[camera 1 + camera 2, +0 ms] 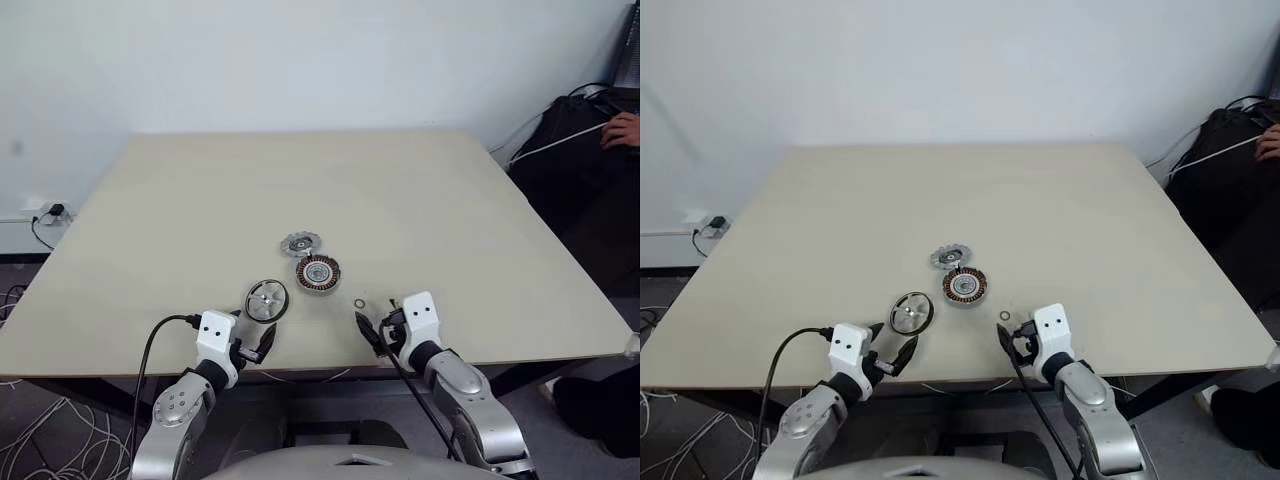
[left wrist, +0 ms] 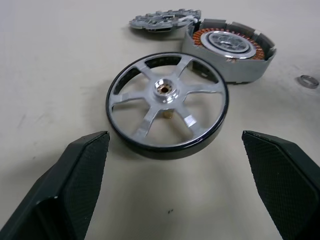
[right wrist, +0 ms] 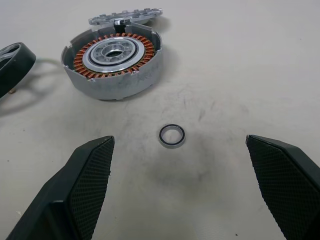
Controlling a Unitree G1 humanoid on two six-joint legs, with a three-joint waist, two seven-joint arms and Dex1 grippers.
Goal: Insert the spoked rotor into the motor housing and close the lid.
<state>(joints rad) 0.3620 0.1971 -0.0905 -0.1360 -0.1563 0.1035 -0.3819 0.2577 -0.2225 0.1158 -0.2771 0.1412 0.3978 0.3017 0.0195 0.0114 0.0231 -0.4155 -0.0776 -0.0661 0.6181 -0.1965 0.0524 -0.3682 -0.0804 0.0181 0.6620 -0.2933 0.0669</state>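
Note:
The spoked rotor (image 1: 266, 300) lies tilted near the table's front edge, dark rim and silver spokes up (image 2: 167, 104). To its right and slightly farther back sits the motor housing (image 1: 318, 272), copper windings showing (image 3: 112, 64). The notched lid (image 1: 299, 244) lies just behind the housing, touching it (image 2: 165, 20). My left gripper (image 1: 256, 341) hangs open just in front of the rotor, nothing between its fingers. Open too, my right gripper (image 1: 374, 331) hovers at the front edge, right of the housing.
A tiny loose ring (image 1: 359, 303) lies on the beige table (image 1: 200, 210) just ahead of my right gripper (image 3: 172, 135). A person's hand (image 1: 622, 130) rests on a dark bag at the far right. Cables trail over the floor at the left.

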